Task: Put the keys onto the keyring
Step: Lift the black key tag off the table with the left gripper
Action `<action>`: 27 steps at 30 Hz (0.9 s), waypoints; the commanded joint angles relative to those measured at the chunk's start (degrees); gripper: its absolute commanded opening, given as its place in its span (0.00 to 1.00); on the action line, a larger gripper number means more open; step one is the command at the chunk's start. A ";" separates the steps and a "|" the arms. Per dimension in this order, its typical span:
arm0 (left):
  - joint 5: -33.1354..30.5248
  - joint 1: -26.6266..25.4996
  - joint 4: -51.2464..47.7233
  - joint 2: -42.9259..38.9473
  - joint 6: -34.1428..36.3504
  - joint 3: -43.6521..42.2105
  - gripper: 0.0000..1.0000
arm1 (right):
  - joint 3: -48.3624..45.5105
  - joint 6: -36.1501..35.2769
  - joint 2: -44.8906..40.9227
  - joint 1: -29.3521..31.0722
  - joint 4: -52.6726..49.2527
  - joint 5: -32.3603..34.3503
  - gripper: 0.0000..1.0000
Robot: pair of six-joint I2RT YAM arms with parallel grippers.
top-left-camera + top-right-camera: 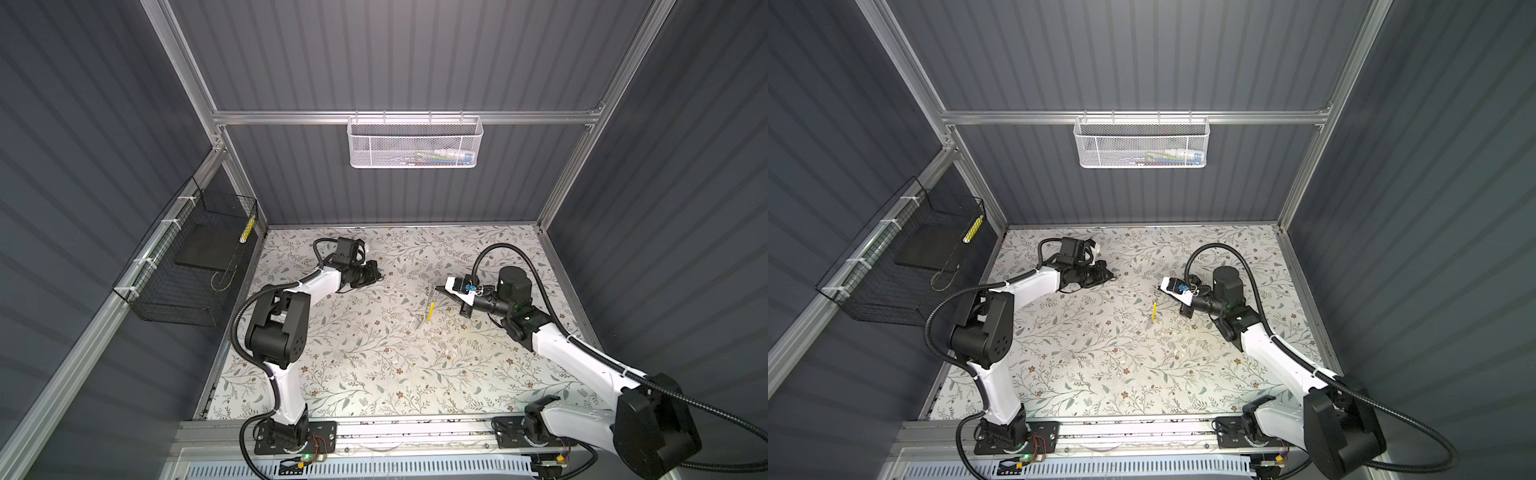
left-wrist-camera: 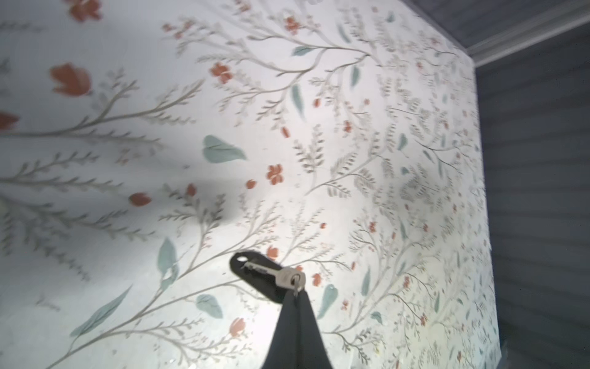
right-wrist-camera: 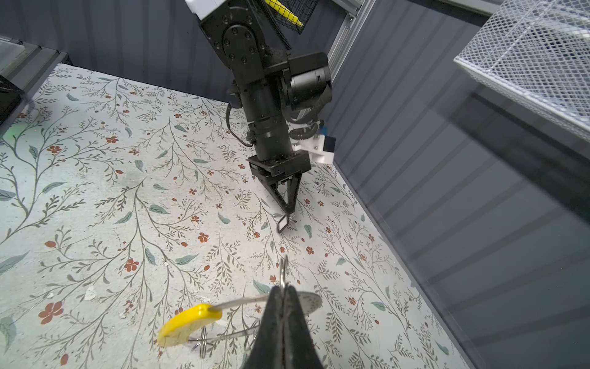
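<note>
Walls: we see dark grey ribbed panels (image 1: 374,54) closing the back and both sides in both top views.
Frame: silver aluminium bars (image 1: 270,117) run across the upper middle and down the corners.
Tabletop: a pale tabletop (image 1: 374,374) printed with leafy sprigs and small rust flowers fills the lower middle.
White basket: a white mesh basket (image 1: 374,145) hangs on the crossbar, upper centre; we cannot make out its coloured contents.
Black basket: a black wire basket (image 1: 166,307), centre left, is tied on with white ties and holds a dark flat slab (image 1: 208,249).
Front edge: a metal rail (image 1: 415,432) lies along the bottom.
Light: soft and even, with faint shadows on the tabletop.
</note>
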 commanded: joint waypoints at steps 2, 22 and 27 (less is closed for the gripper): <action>11.79 0.41 5.06 -2.42 11.18 -1.42 0.00 | 1.88 0.31 -0.02 -0.21 1.59 -0.94 0.04; 39.70 -0.18 19.14 -17.19 45.60 -15.34 0.00 | 0.74 -1.65 -3.31 -0.70 -2.11 1.25 0.04; 39.50 -2.09 9.46 -19.12 54.88 -11.90 0.00 | 0.92 -1.24 -3.53 -0.77 -2.33 -0.75 0.04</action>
